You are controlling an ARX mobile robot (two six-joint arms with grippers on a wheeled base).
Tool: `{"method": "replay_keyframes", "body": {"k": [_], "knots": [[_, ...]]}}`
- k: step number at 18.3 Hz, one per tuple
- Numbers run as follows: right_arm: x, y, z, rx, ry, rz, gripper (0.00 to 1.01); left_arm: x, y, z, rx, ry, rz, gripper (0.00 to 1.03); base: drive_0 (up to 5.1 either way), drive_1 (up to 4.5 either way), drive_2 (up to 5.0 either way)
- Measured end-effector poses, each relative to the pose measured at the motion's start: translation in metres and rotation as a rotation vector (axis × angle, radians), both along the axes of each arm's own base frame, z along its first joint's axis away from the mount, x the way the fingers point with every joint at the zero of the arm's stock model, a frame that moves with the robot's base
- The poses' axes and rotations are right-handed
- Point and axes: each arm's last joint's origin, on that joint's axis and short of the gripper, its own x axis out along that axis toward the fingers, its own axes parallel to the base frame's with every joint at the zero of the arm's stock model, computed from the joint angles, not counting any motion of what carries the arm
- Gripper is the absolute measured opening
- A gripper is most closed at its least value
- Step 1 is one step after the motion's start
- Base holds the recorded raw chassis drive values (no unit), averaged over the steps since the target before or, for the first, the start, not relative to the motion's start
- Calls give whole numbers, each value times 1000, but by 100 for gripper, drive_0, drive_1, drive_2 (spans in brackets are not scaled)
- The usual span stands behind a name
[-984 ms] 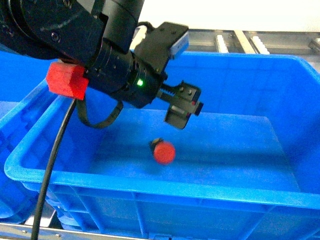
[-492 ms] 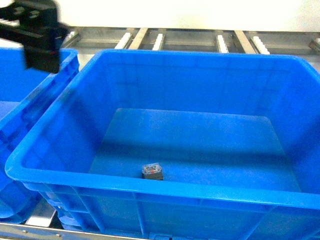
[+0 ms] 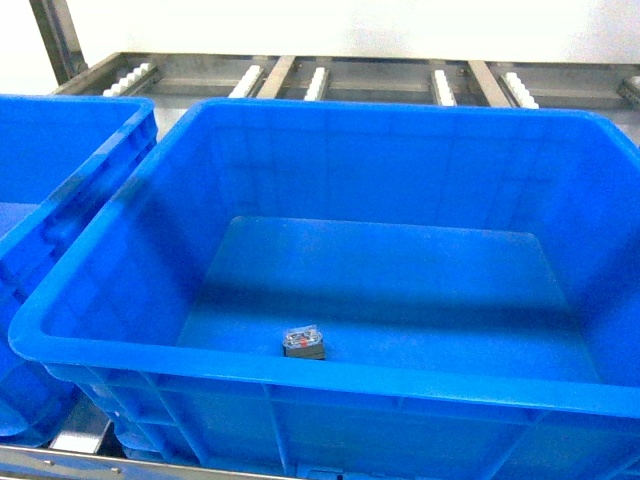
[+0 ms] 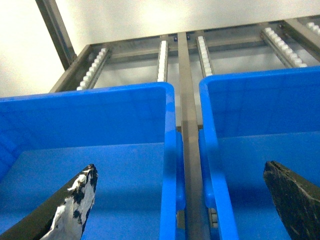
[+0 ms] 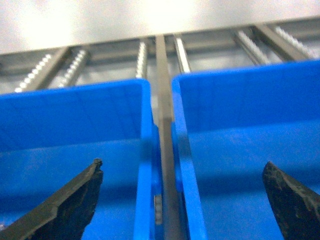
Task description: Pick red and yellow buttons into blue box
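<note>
**One button down in the box, both grippers wide and empty**

Head view shows the blue box [image 3: 330, 130] filling most of the frame, with a second blue crate [image 3: 60, 200] just beside it on the left and a roller rack [image 3: 300, 75] behind both. One button [image 3: 304, 343] lies on the box floor close to the near wall, left of centre. Its clear-grey contact block faces up, with a little red showing at its edge; the cap itself is hidden. No yellow button is visible in any view. Neither arm appears in the head view.

From the left wrist, the left gripper [image 4: 182, 200] is spread wide, its dark fingers [image 4: 70, 207] at the frame's two lower corners, with nothing between them. It hangs above the gap between the two crates, looking toward the rack.

The right wrist picture is slightly blurred. The right gripper [image 5: 182, 200] is likewise wide apart and empty, over the gap between the box and the crate on its right.
</note>
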Motion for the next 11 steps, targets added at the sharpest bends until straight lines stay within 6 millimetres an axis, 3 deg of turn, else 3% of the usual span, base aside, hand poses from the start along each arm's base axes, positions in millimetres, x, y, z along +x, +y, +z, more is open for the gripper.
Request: {"method": "replay_keyframes", "body": {"k": [4,7,8,9,10,11], "knots": [[-10,13,-10,-109,-63,99,65,-18,10,-14,-78,-65,-19,65,0,0,0],[-16,11,-20,-129,-47,81,39,-30,16,-21,-96,-65,-18,40,0,0,0],[-20,11,-23,-136,-54,80,21,-37,19,-26,-97,-64,-21,23,0,0,0],[-22,11,-24,-137,-59,80,10,-41,21,-28,-97,-67,-25,11,0,0,0],[-24,11,-26,-142,-54,80,1,-45,28,-30,-103,-66,-28,1,0,0,0],[-26,11,-29,-141,-50,81,2,-49,33,-33,-102,-63,2,2,0,0,0]]}}
